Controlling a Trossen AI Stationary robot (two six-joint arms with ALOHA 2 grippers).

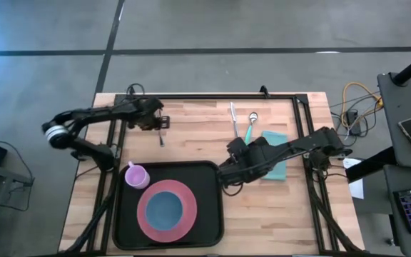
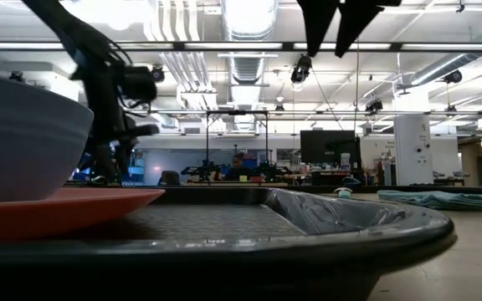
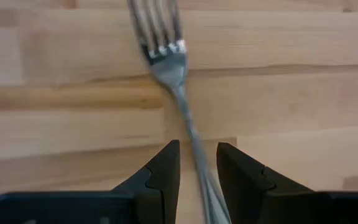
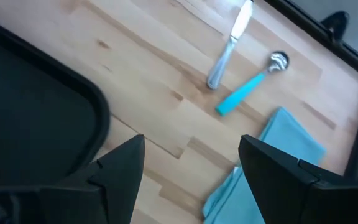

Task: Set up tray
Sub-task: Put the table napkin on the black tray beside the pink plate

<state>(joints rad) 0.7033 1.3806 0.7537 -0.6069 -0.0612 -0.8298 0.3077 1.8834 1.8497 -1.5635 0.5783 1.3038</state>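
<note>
At the far left of the table: my left gripper (image 3: 197, 177) is part open over the handle of the fork (image 3: 166, 56), tines pointing away from the wrist.
Right gripper: mine sits at the tray's right edge (image 1: 231, 170), fingers spread wide and holding nothing.
Tray position: the black tray (image 1: 209, 171) lies at the near left of the table and carries the pink plate (image 1: 148, 221), the blue bowl (image 1: 165, 209) on that plate, and the lilac cup (image 1: 135, 175) in its far left corner.
Slip risk: the handle is thin and smooth, so I judge the fork could swivel or slide out when carried.
Collision risk: my right arm lies close beside the tray; bringing the fork across could crowd the two arms or knock the cup.
Count on tray: one plate, one bowl, one cup.
Count off tray: one fork, one knife (image 1: 232, 116), one teal-handled spoon (image 1: 250, 126), one folded teal cloth (image 1: 277, 146).
</note>
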